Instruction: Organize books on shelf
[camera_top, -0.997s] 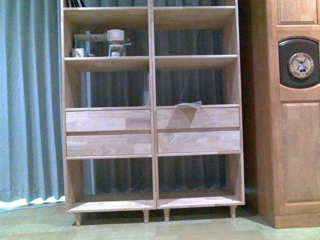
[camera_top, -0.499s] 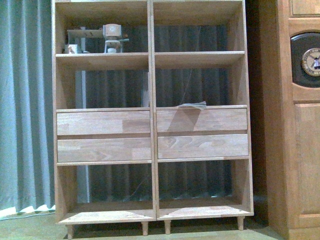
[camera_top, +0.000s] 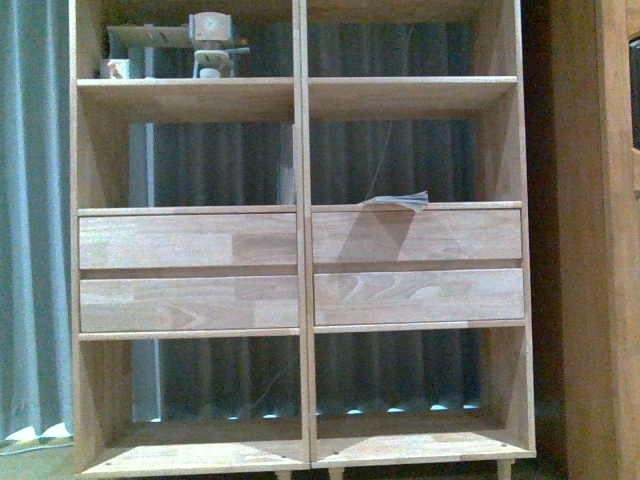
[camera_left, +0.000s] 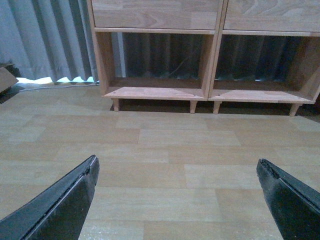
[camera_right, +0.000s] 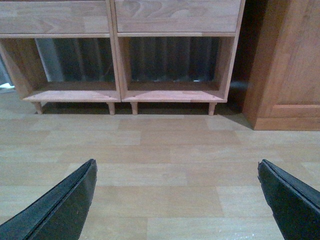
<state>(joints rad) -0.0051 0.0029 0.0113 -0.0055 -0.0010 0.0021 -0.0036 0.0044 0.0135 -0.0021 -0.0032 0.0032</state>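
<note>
So here's where we're at with the shelf (camera_top: 304, 300) — the only book we can pick out clearly is the thin paperback (camera_top: 398, 201), lying flat on the ledge just above the top right drawer (camera_top: 415, 236), in the right column's middle compartment, its front edge lipping over the ledge a bit. Its long axis looks to run side to side along that ledge, though it's small and greyish from here, so we won't swear to the cover. The teal book shows only faintly, upright against the central divider in the left column's middle compartment. Both arms sit low: the left end effector (camera_left: 176, 162) and the right end effector (camera_right: 176, 162) are each spread wide, released, nothing between the fingers, hanging over bare floor (camera_left: 160, 135) and facing the bottom compartments. So the paperback lies up and ahead of both, well apart from either — and since it's in the right-hand column, we reckon the right arm is the nearer one, with a fair climb to make first.
</note>
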